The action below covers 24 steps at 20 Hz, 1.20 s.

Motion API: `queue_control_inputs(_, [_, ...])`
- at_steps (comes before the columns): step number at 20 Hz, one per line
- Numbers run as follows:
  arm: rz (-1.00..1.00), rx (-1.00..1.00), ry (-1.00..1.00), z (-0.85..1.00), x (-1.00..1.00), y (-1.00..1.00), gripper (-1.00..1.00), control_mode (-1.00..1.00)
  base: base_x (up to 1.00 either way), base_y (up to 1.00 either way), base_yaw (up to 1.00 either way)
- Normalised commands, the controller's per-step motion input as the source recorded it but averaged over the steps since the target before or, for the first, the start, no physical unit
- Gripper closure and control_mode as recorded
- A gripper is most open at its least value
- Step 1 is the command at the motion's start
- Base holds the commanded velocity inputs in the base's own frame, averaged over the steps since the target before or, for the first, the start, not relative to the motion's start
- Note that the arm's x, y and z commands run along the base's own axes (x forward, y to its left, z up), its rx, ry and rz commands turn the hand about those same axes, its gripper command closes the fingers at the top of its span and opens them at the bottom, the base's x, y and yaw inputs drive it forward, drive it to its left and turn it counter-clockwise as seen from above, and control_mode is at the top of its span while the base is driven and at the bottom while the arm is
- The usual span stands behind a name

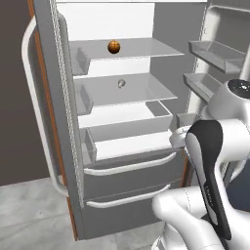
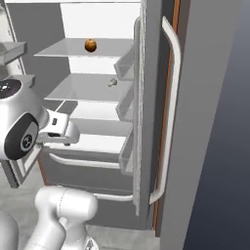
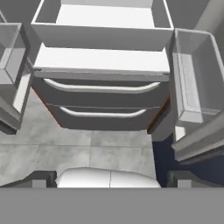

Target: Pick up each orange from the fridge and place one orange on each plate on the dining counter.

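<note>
Fridge (image 1: pixel 122 161) hangs open, orange (image 1: pixel 114 47) sits way above the wide-open empty gripper (image 3: pixel 109 181), so reaching up looks next.

Pretty clearly a home kitchen, rendered rather than real

The giveaway is the big grey fridge (image 1: pixel 122 122) standing wide open: white interior, clear glass shelves (image 1: pixel 128 49), door bins (image 1: pixel 217 53) on both sides, and thick curved white handles (image 2: pixel 168 112), plus two pull-out drawers (image 3: pixel 100 94) at the bottom. There's an orange (image 1: pixel 114 47) sitting on an upper shelf, grey stone-look tile floor (image 3: pixel 78 148) underneath, and a strip of brown wood trim (image 2: pixel 175 14) beside the door.
</note>
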Motion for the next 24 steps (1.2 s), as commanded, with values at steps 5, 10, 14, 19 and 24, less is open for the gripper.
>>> queue_control_inputs(5, [0.00, 0.00, 0.00, 0.00, 0.00, 0.00, -1.00, 1.00, 0.76, 0.07, 0.00])
queue_control_inputs(10, [0.00, 0.00, 0.00, 0.00, 0.00, 0.00, -1.00, 1.00, 1.00, 0.01, 0.00])
queue_control_inputs(14, [0.00, 0.00, 0.00, 0.00, 0.00, 0.00, -1.00, 1.00, 0.99, 0.12, 0.00])
queue_control_inputs(19, [0.00, 0.00, 0.00, 0.00, 0.00, 0.00, -1.00, 1.00, 0.11, 0.00, 0.00])
queue_control_inputs(24, [0.00, 0.00, 0.00, 0.00, 0.00, 0.00, -1.00, 1.00, 0.00, 0.00, 0.00])
